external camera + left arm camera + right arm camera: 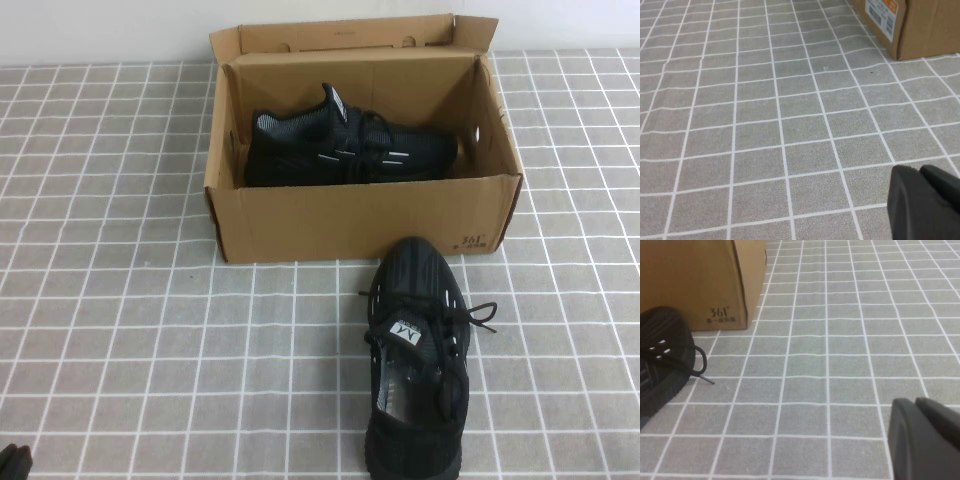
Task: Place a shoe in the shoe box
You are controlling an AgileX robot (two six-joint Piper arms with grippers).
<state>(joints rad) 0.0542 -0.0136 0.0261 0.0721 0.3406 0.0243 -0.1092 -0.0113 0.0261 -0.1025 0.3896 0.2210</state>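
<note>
Cardboard box (360, 225) stands open on the grey tiled table (120, 330), a mate (345, 145) lying on its side inside. Our shoe (418, 360) sits upright just outside, toe at the front wall. We park the left gripper (925, 202) and right gripper (925, 437) low over bare tiles, fingers together, holding nothing.

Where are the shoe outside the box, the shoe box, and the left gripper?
shoe (418, 345): high view, on its white tongue label.
shoe box (350, 225): high view, on its front wall.
left gripper (924, 202): left wrist view, on its dark fingertips, low over the tiled cloth.
</note>
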